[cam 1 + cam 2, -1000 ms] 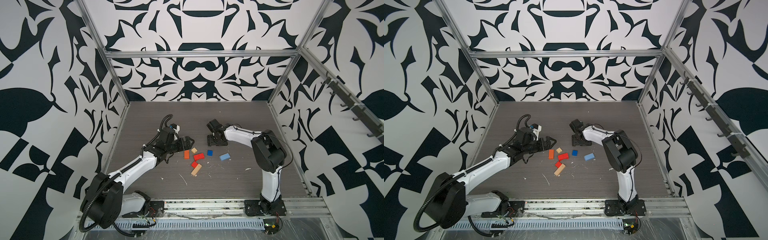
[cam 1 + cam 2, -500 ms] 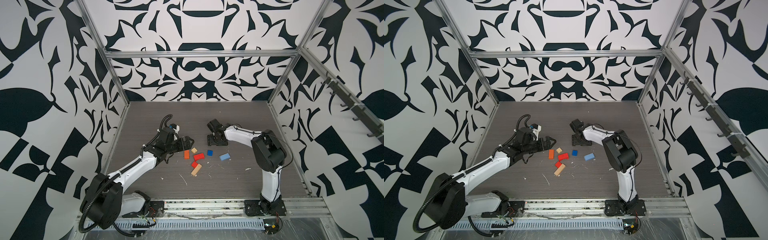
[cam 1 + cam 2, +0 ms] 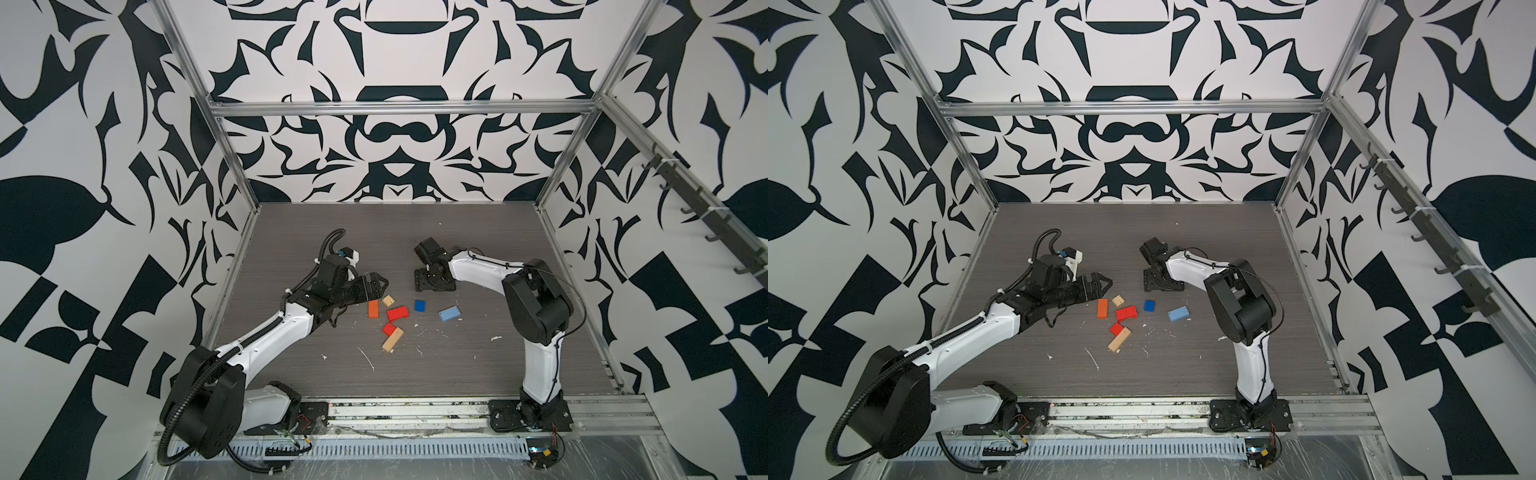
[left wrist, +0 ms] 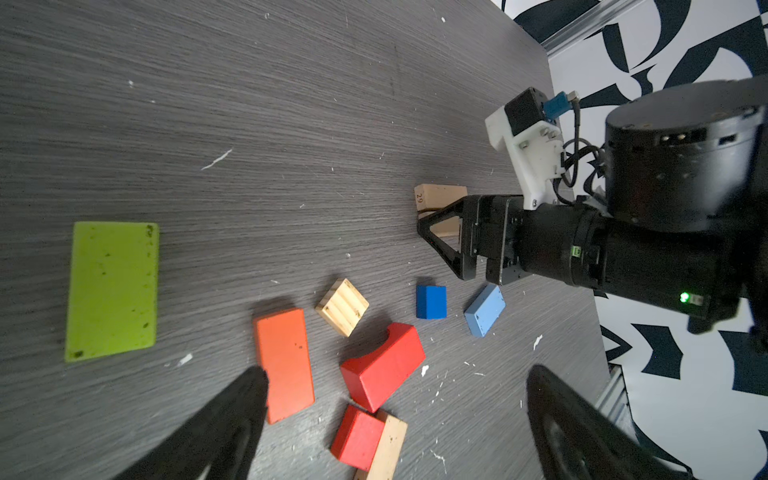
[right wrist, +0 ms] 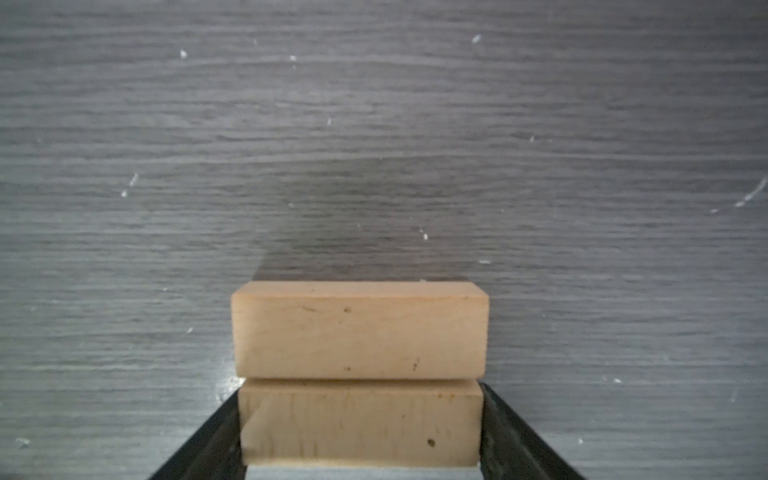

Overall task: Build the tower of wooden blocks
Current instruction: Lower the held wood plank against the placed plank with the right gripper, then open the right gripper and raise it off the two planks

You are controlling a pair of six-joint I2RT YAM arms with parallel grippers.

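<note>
**Tan pair at the right pincer**

The right gripper (image 5: 360,399) brackets the nearer tan block (image 5: 359,419), fingers (image 5: 220,436) against both ends. Squeezing or merely touching, I cannot tell. A second tan block (image 5: 359,332) sits flush against it, which I judge to be the start of the wood block tower (image 4: 440,197). My left gripper (image 4: 397,374) gapes wide and empty by the orange block (image 4: 284,361). These pieces look light, rigid and smooth — I'd pinch flat opposite faces, mid-length.
</note>
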